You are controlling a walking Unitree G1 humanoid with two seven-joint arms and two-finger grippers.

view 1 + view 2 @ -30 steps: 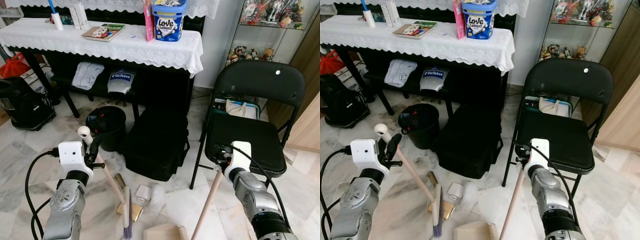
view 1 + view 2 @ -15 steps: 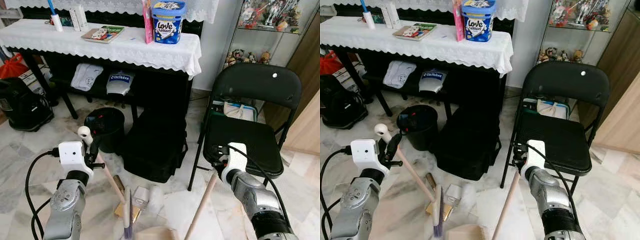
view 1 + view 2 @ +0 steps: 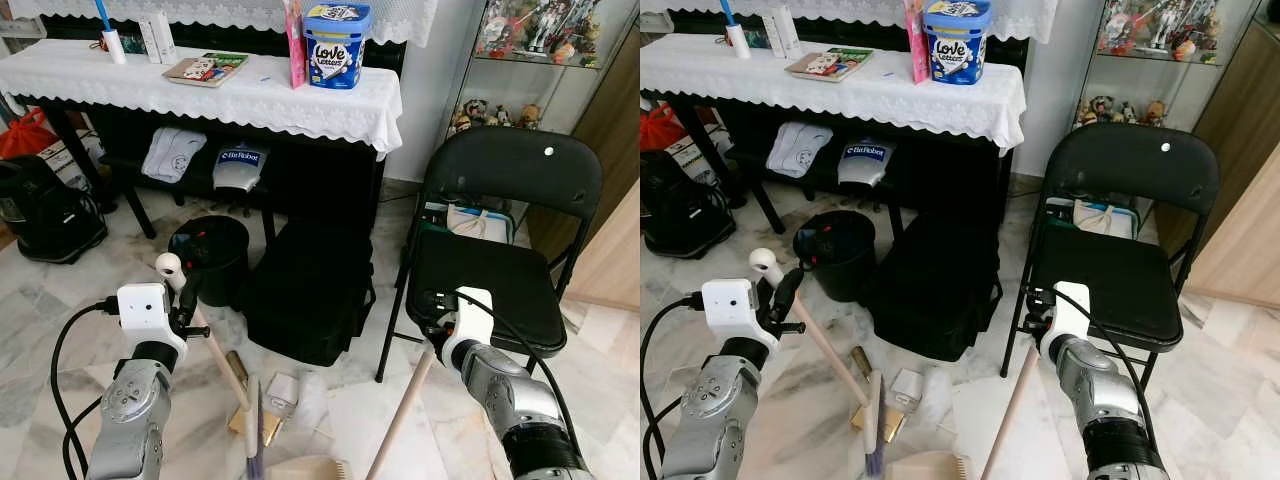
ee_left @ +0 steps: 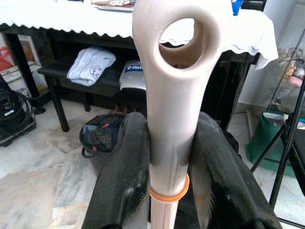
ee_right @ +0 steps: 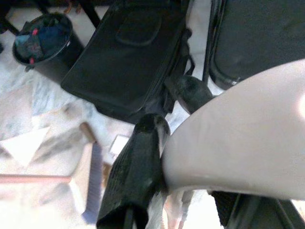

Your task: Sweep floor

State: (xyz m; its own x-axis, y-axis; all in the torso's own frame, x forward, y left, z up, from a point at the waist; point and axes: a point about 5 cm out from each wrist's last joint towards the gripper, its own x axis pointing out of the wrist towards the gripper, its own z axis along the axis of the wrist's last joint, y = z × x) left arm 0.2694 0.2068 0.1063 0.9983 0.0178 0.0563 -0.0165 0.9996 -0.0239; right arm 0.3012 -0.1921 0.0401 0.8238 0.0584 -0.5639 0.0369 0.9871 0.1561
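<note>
My left gripper (image 3: pixel 186 301) is shut on a beige broom handle (image 4: pixel 167 109) just below its looped end. The broom slants down to its bristle head (image 3: pixel 252 432) on the marble floor. My right gripper (image 3: pixel 436 334) is shut on a second beige pole (image 3: pixel 400 415), the dustpan handle (image 5: pixel 238 143). That pole runs down to the beige dustpan (image 3: pixel 306 467) at the picture's bottom edge. Litter lies beside the broom head: a small white box (image 3: pixel 282 393), a gold-brown piece (image 3: pixel 240 368) and crumpled clear wrap (image 3: pixel 314 392).
A black bin (image 3: pixel 212 254) and a black bag (image 3: pixel 312 288) stand ahead under a white-clothed table (image 3: pixel 200 92). At my right is a black folding chair (image 3: pixel 488 272). A black appliance (image 3: pixel 42 208) sits at the left. A glass cabinet (image 3: pixel 540 40) is at the back right.
The whole view has shifted slightly. The right gripper and the dustpan pole have drifted a little to the left, and the dustpan sits lower in the picture. The left gripper holds as before.
</note>
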